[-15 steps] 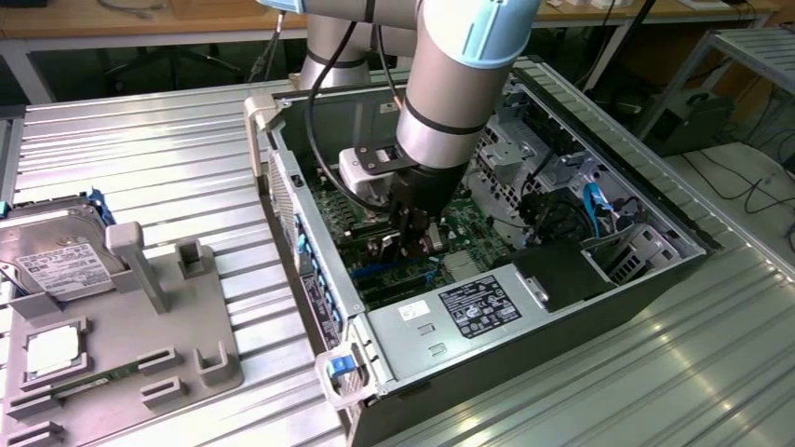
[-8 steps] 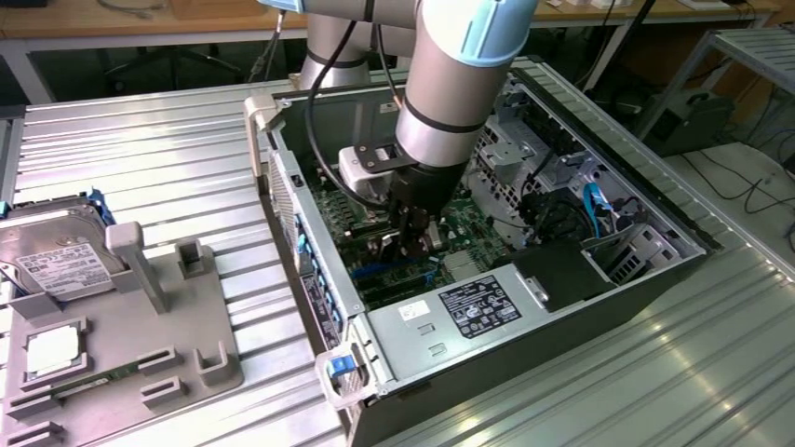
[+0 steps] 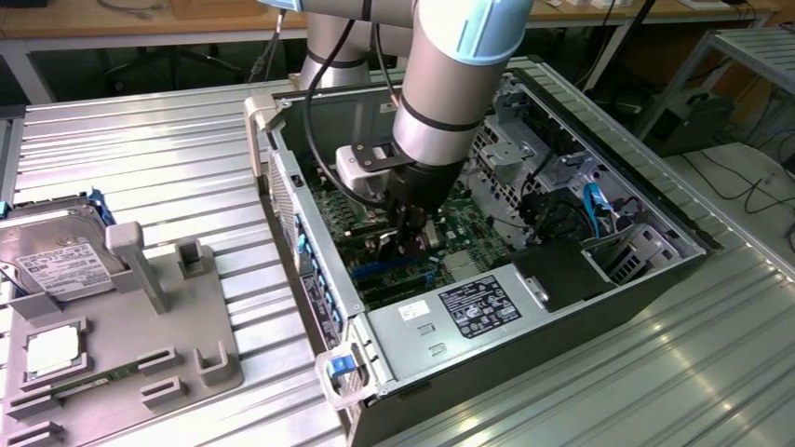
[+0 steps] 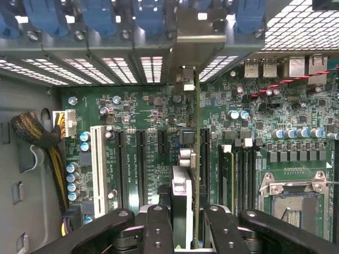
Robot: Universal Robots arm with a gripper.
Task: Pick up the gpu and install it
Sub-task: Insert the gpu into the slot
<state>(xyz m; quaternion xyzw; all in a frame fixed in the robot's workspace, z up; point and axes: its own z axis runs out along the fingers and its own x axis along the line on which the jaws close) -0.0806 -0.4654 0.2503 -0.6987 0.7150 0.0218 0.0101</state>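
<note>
While the pincer (image 4: 183,225) sits clamped on the gpu (image 4: 195,159) inside the open PC case (image 3: 372,349), the card stands edge-on over the green motherboard (image 4: 153,114), silver bracket (image 4: 197,39) against the rear slot wall. White slot (image 4: 97,164) and black slots flank it. Hard drive (image 3: 50,251) rests on the grey holder (image 3: 137,354) on the table (image 3: 186,140).
</note>
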